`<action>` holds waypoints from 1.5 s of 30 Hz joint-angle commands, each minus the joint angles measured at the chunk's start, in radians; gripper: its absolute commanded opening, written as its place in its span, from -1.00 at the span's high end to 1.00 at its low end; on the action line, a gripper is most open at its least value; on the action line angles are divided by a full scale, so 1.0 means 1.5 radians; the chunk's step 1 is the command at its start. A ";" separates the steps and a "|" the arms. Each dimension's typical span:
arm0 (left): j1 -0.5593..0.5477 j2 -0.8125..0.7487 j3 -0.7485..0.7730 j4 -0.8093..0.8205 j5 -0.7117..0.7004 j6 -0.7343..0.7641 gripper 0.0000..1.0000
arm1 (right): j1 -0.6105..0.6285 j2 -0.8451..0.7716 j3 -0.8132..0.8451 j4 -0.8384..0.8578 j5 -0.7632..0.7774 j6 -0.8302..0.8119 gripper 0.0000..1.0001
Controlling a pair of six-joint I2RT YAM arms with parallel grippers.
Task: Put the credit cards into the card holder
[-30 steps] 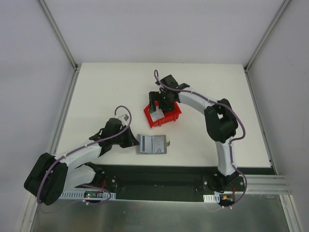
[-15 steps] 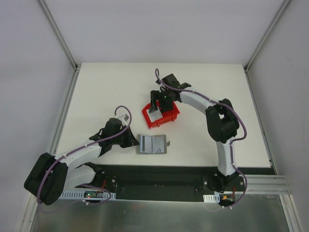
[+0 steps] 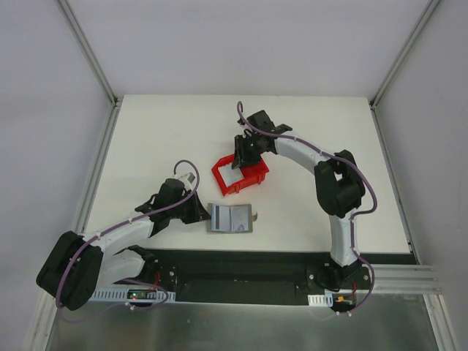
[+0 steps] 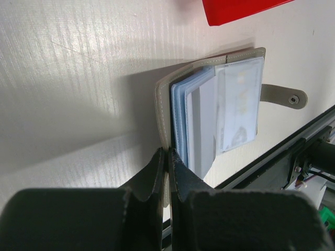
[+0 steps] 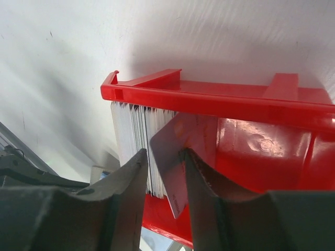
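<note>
The grey card holder [image 3: 231, 218] lies open on the table near the front edge, with pale cards in its slots [image 4: 199, 120]. My left gripper [image 3: 202, 213] [image 4: 167, 155] is shut on the edge of its left cover [image 4: 162, 104]. Several credit cards [image 5: 131, 130] stand on edge in the red bin [image 3: 250, 175] [image 5: 235, 99]. My right gripper [image 3: 242, 156] [image 5: 163, 157] reaches down into the bin, jaws partly open. One tilted card [image 5: 183, 141] leans against the right finger [image 5: 201, 183], and the left finger [image 5: 133, 178] stands at the stack.
The holder's snap strap [image 4: 282, 97] sticks out to the right, close to the black rail at the table's front edge [image 3: 241, 257]. A corner of the red bin [image 4: 235, 10] shows just beyond the holder.
The right gripper's jaws have narrowed around the cards in the bin. The bin has shifted a little to the left. The left arm and the holder have not moved.
</note>
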State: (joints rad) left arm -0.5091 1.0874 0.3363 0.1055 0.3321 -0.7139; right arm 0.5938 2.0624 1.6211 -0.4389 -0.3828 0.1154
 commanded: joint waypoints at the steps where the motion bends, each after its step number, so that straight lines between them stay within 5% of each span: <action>1: 0.002 0.005 0.017 0.000 0.008 0.017 1.00 | -0.003 -0.038 -0.003 0.009 -0.014 0.005 0.34; 14: 0.002 0.001 0.014 0.000 0.007 0.015 1.00 | -0.009 -0.035 0.026 -0.033 0.056 -0.030 0.97; 26: 0.001 -0.007 0.006 0.001 0.011 0.015 1.00 | -0.009 -0.128 0.043 -0.068 0.151 -0.087 0.99; 33: 0.002 -0.023 0.000 0.001 0.019 0.014 1.00 | 0.017 -0.303 -0.152 0.073 0.143 0.033 0.99; 38: 0.001 -0.040 -0.004 0.001 0.027 0.010 1.00 | 0.143 -0.407 -0.327 0.228 0.242 0.153 0.99; 45: 0.001 -0.060 -0.018 0.001 0.041 0.002 1.00 | 0.264 -0.389 -0.384 0.290 0.342 0.229 0.99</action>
State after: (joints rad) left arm -0.5091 1.0260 0.3279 0.1059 0.3637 -0.7143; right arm 0.9565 1.4578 1.0485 -0.1181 0.0223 0.3550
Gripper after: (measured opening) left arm 0.008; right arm 0.010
